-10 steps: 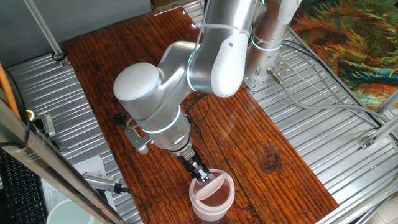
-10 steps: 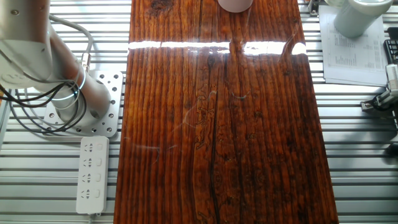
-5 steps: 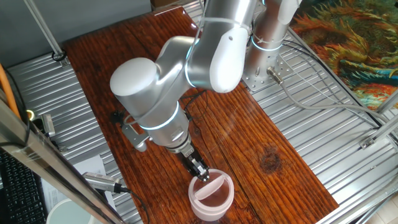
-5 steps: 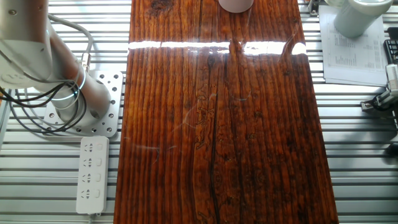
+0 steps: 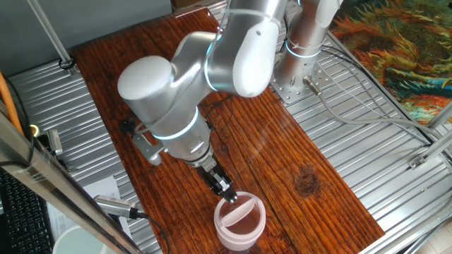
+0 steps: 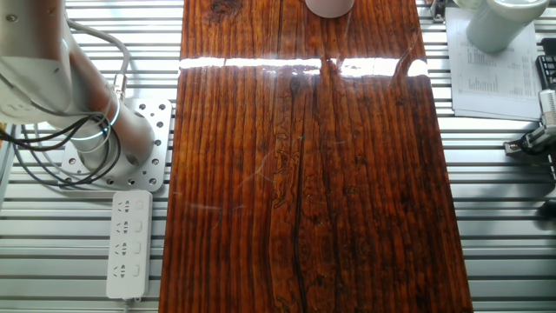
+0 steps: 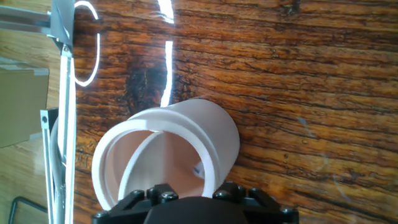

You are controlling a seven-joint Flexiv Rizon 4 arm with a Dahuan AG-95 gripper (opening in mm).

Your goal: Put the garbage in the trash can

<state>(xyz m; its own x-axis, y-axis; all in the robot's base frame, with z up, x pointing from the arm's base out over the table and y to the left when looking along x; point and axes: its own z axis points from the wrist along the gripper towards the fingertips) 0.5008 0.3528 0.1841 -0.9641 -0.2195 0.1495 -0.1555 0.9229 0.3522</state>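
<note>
The trash can (image 5: 240, 220) is a small round pinkish-white can near the wooden table's front edge, its flat white swing lid (image 5: 239, 209) tilted in the ring. My gripper (image 5: 224, 189) hangs just above and left of the can's rim. In the hand view the can (image 7: 214, 134) lies right under the gripper (image 7: 194, 190), whose black fingers (image 7: 231, 192) stand apart with nothing between them. A tiny white-grey wad, the garbage (image 7: 199, 169), lies inside the can by the wall. In the other fixed view only the can's edge (image 6: 328, 7) shows at the top.
A metal camera stand (image 5: 113, 206) and a plain white bucket rim (image 5: 78, 240) sit left of the can. The arm's base (image 6: 95, 139) and a power strip (image 6: 129, 243) are on the slatted metal beside the wooden top (image 6: 304, 174). Papers and a white cup (image 6: 495, 26) lie at the far corner.
The arm has drawn back up and to the left, lifting the gripper a little off the can's rim. The can has not moved.
</note>
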